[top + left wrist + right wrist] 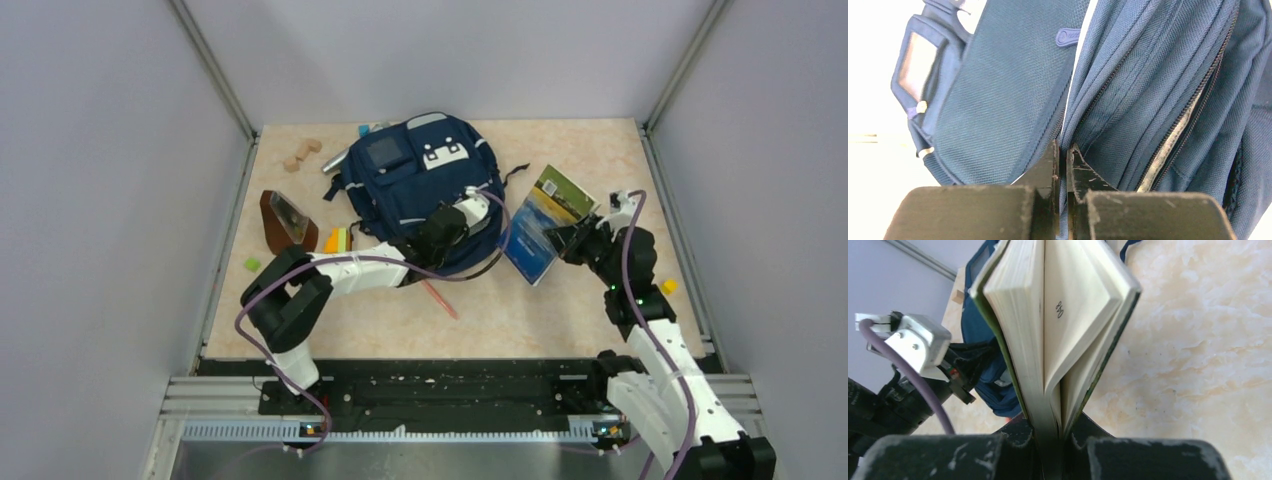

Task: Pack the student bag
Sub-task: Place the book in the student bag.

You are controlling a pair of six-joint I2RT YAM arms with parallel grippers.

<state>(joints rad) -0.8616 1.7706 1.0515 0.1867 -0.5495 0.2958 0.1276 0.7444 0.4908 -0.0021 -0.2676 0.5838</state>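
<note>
The navy student bag (405, 170) lies flat at the back middle of the table, its white patch facing up. My left gripper (482, 200) is at the bag's front part, and in the left wrist view its jaws (1064, 152) are shut on a fold of the bag's blue fabric (1148, 75) beside a zipper line (1173, 135). Right of the bag, my right gripper (572, 240) holds a green-covered book (542, 222) above the table. The right wrist view has the gripper (1053, 427) shut on the book (1058, 315) near its spine, pages fanning apart, with the bag (993, 375) behind.
Left of the bag are wooden blocks (300, 155), a brown case (285, 222), an orange-yellow item (338, 240) and a small green block (252, 264). A pink pen (440, 298) lies in front of the bag. A small yellow piece (668, 286) sits by the right wall.
</note>
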